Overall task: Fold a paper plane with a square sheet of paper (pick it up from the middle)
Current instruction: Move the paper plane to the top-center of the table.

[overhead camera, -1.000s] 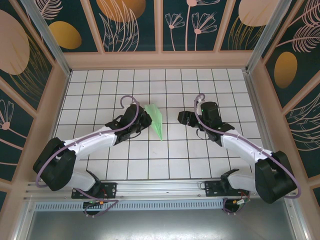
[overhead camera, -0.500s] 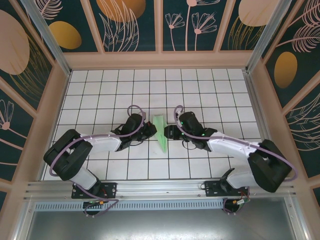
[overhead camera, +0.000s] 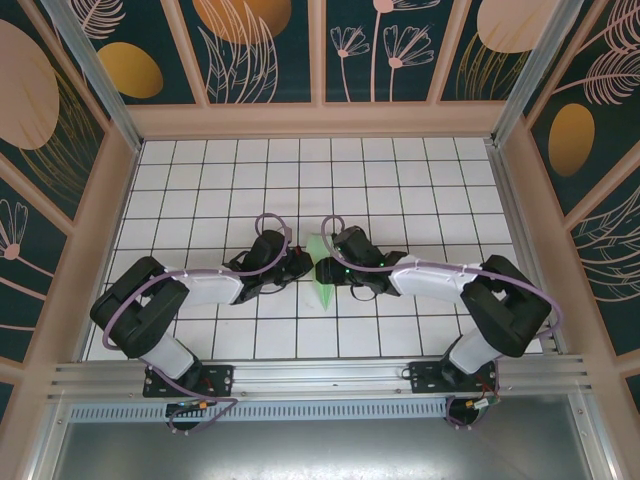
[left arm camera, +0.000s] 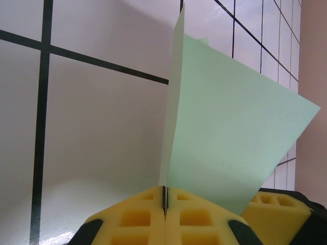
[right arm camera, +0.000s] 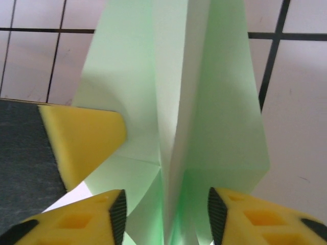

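At the table's [overhead camera: 300,335] middle, late in folding: paper plane [overhead camera: 318,248] pinched on edge in the fully closed left gripper [left arm camera: 165,196], straddled by the half-open, empty right gripper [right arm camera: 166,214]; next, probably squeezing the keel crease

No readable text, label, brand, number or sign anywhere. Painted leaves, flowers and orange ovals across the dark teal wall panels [overhead camera: 270,60] and thin black grid lines over the white tiled table [overhead camera: 200,170], with no lettering on either. Plain and unprinted as well on every visible face of the pale mint-green folded paper plane [right arm camera: 173,102].
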`<state>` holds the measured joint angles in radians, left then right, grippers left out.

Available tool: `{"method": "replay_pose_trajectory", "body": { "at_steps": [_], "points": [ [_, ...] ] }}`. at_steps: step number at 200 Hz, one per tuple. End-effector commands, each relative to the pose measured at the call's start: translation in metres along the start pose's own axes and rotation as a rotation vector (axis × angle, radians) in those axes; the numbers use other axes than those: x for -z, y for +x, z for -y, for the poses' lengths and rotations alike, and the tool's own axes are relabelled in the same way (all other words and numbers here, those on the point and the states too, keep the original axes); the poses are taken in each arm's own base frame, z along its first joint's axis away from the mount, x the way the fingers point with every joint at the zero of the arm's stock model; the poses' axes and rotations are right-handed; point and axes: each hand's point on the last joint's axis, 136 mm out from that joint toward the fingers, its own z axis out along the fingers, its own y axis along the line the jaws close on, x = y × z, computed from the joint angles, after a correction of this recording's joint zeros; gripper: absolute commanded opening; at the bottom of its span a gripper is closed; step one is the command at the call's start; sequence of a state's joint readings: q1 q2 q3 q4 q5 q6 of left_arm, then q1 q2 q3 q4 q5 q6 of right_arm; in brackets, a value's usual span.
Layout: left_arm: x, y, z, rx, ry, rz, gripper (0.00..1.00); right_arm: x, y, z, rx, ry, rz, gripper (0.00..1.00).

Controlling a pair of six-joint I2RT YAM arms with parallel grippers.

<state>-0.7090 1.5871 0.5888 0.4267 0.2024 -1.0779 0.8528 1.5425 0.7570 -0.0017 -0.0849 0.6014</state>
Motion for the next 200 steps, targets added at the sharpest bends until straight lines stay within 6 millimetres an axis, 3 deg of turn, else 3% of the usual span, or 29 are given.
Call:
{"method": "replay_pose_trajectory", "body": {
  "at_steps": [1, 36, 58, 109, 151, 174, 200],
  "points": [
    [-0.003, 0.002, 0.003, 0.005, 0.018, -0.002, 0.00, -0.001, 0.002, -0.006, -0.017, 0.012, -0.018, 0.54],
    [-0.004, 0.001, 0.001, 0.007, 0.009, 0.004, 0.00, 0.000, 0.010, -0.012, -0.048, -0.003, -0.034, 0.53],
    [-0.004, 0.001, 0.000, 0.008, 0.005, 0.004, 0.00, -0.002, 0.013, -0.009, -0.069, 0.020, -0.039, 0.47],
    [-0.006, 0.002, 0.000, 0.006, 0.002, -0.006, 0.00, -0.007, 0.016, -0.011, -0.055, 0.029, -0.047, 0.47],
    [-0.004, 0.002, 0.002, 0.005, 0.006, -0.003, 0.00, -0.015, 0.016, 0.000, -0.055, 0.106, -0.056, 0.33],
    [-0.003, 0.001, 0.001, 0.007, 0.001, -0.001, 0.00, -0.020, 0.017, 0.005, -0.063, 0.137, -0.063, 0.20],
    [0.003, -0.005, -0.001, -0.001, -0.041, 0.027, 0.23, -0.015, 0.011, 0.014, -0.058, 0.201, -0.041, 0.07]
  ]
}}
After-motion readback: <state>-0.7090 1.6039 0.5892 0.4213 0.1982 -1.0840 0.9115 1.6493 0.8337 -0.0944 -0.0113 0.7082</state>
